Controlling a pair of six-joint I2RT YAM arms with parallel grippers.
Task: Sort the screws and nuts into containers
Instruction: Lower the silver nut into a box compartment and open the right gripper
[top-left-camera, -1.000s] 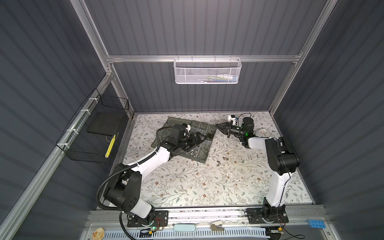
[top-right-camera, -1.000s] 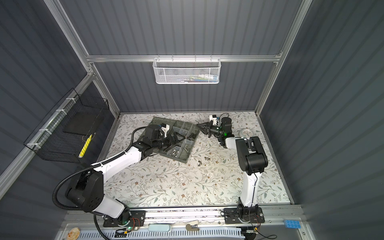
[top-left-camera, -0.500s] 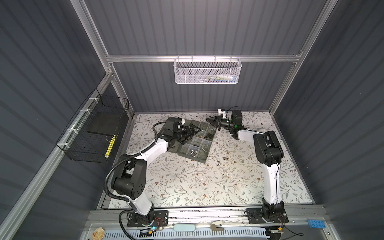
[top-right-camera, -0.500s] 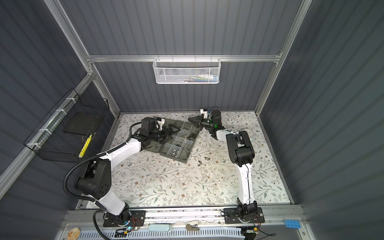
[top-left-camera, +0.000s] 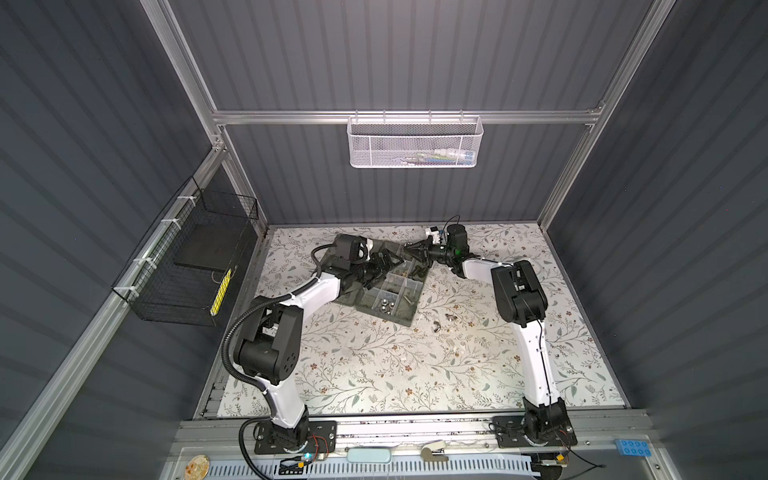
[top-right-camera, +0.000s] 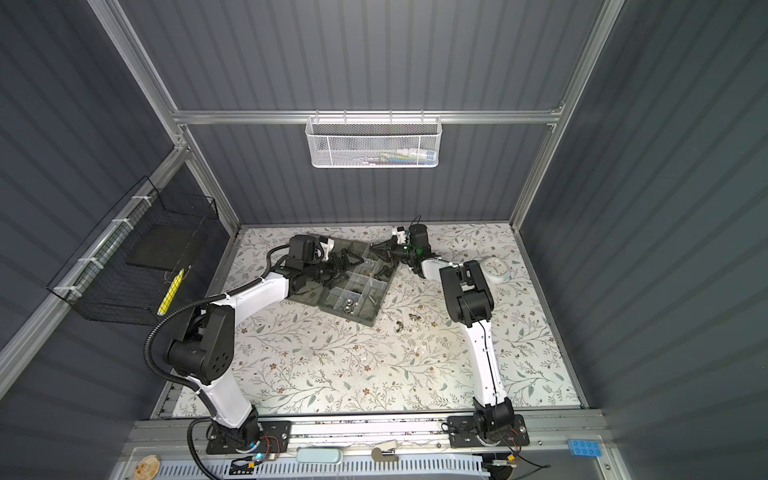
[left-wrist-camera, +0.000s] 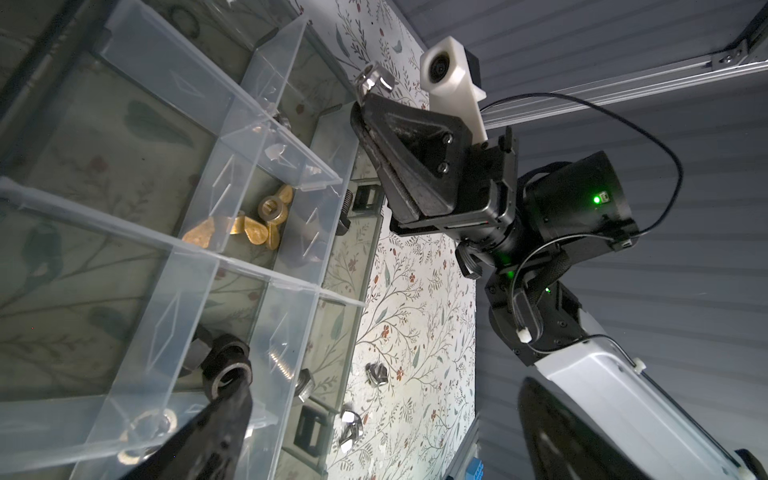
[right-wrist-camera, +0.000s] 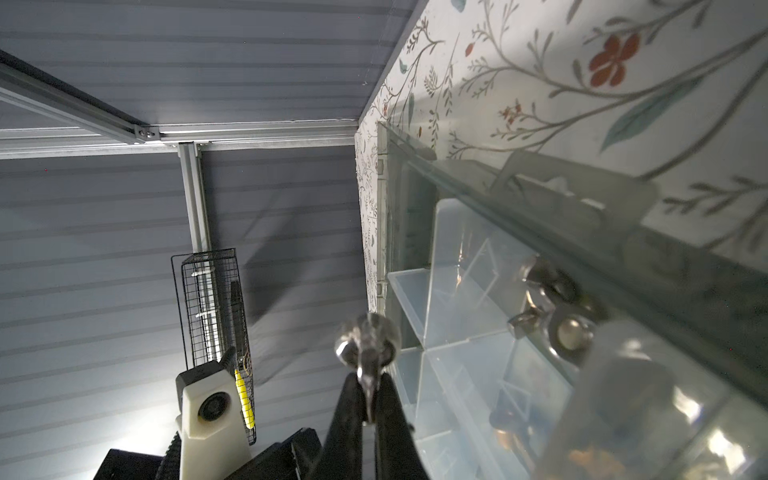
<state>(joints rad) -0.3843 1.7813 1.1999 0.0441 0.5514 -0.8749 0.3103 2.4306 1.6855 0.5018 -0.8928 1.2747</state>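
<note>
We pinch a silver nut in the clenched tips of our right gripper, at the far end of the organiser box. Brass nuts and black nuts lie in separate compartments. Our left gripper hovers over the box, jaws spread wide. Loose pieces lie on the floral table just beside the box.
</note>
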